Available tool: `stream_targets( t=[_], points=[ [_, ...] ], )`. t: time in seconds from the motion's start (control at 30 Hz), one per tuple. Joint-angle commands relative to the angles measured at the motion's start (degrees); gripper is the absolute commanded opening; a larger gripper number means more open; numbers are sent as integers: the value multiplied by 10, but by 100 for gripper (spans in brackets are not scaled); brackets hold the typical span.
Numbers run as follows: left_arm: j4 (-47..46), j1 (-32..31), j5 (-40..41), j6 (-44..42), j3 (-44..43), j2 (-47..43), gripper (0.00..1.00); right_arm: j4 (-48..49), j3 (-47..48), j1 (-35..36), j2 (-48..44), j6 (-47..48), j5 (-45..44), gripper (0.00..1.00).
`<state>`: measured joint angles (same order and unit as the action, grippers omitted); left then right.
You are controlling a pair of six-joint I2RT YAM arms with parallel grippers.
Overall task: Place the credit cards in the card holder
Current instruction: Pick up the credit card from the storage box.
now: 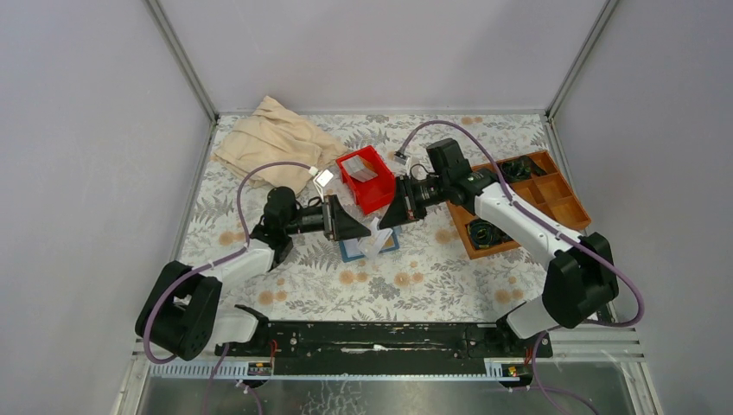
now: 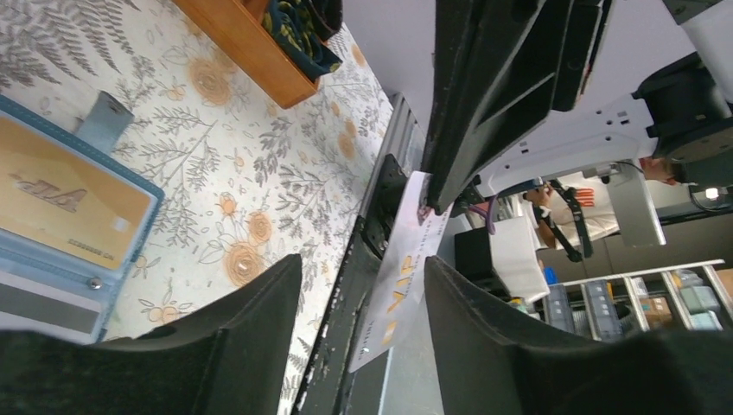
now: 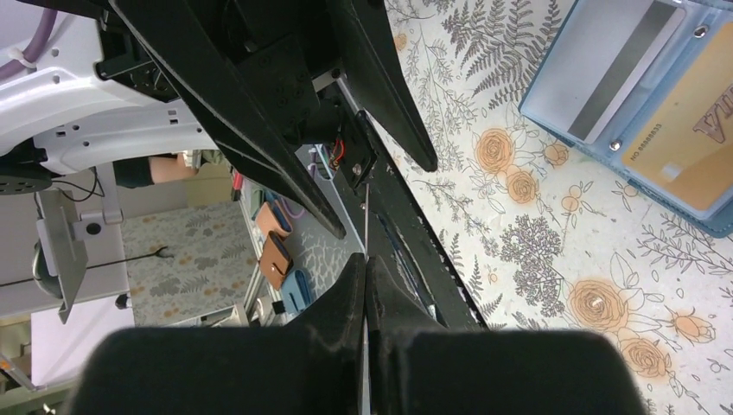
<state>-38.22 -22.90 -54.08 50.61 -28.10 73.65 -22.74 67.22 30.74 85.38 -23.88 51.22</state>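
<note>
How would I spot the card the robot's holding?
On the floral table, find the open blue wallet. Near it the right gripper pinches a white card with gold VIP lettering between the left gripper's open fingers. Unlike the wallet's slotted gold card, it hangs midair.

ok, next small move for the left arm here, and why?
Probably close the left gripper on the VIP card. Its jaws stand open on either side of the card, while the right gripper pinches the card's far edge. The card holder lies open nearby.
</note>
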Motion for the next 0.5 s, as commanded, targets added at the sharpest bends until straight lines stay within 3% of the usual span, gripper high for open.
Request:
stream_targets(
  t=[0.0, 0.27, 0.4, 0.47],
  points=[
    [-62, -3, -48, 19, 3, 12, 58, 37, 7, -2, 13, -15, 35, 0],
    [-106, -4, -72, 44, 16, 32, 30, 56, 15, -4, 46, -22, 49, 0],
    [-123, -3, -87, 53, 17, 51, 2, 66, 23, -6, 60, -29, 56, 0],
    [-146, -3, -90, 67, 21, 58, 0, 66, 29, -6, 66, -29, 58, 0]
  ],
)
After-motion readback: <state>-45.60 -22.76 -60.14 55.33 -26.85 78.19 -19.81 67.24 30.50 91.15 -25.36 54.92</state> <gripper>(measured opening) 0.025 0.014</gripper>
